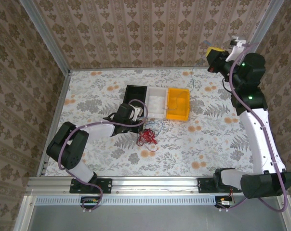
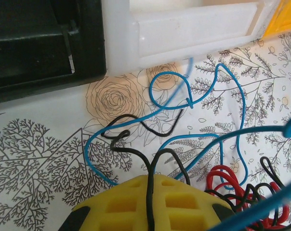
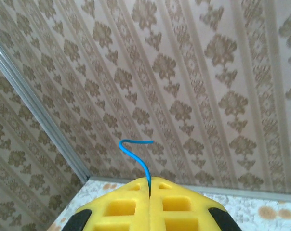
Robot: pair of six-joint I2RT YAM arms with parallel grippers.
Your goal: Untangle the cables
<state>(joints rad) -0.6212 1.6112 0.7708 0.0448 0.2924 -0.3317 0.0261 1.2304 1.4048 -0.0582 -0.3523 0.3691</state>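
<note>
A black rectangular plastic bin (image 1: 135,89), a white plastic bin (image 1: 157,90) and a yellow plastic bin (image 1: 178,117) stand touching in a row, running 9 to 3 o'clock, on a floral-printed tablecloth (image 1: 208,144). Brown patterned wallpaper (image 1: 150,33) rises at 12 o'clock, and an aluminium rail (image 1: 150,183) lies at 6 o'clock.

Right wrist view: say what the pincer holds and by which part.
Right pincer shut on the blue cable, close to its end; a short curled tip sticks out.
</note>
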